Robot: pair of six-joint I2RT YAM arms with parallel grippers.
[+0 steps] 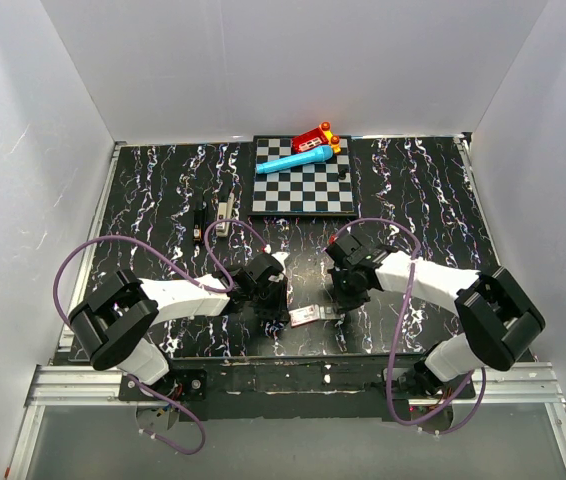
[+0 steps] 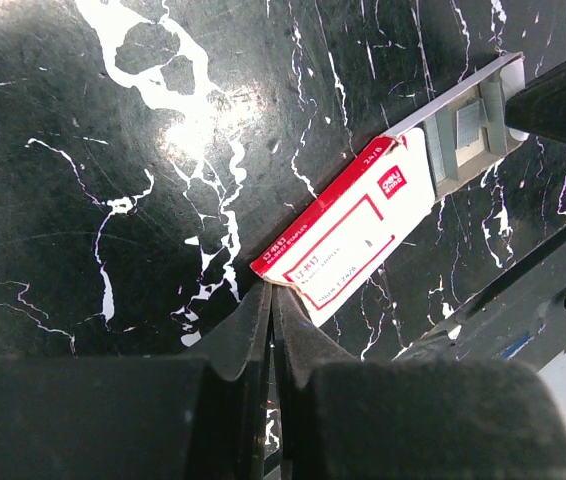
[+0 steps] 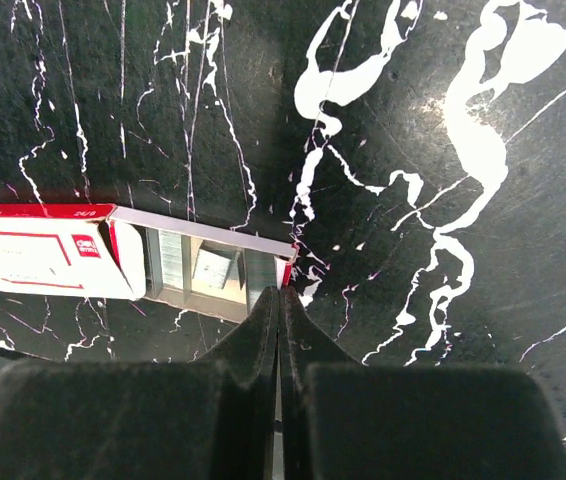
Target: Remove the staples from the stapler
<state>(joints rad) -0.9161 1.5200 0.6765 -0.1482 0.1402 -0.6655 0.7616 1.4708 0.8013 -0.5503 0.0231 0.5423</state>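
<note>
While both are pinched together, left claw (image 2: pixel 271 295) touches flat cardboard box (image 2: pixel 348 240), right claw (image 3: pixel 278 297) its grey tray (image 3: pixel 213 232).

Both arms bend inward; left tool (image 2: pixel 271 300) and right tool (image 3: pixel 279 305) fully closed.

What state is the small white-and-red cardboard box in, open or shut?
Open. The white-and-red cardboard box has its grey inner tray slid partway out of the sleeve, exposing silvery staple strips inside.
</note>
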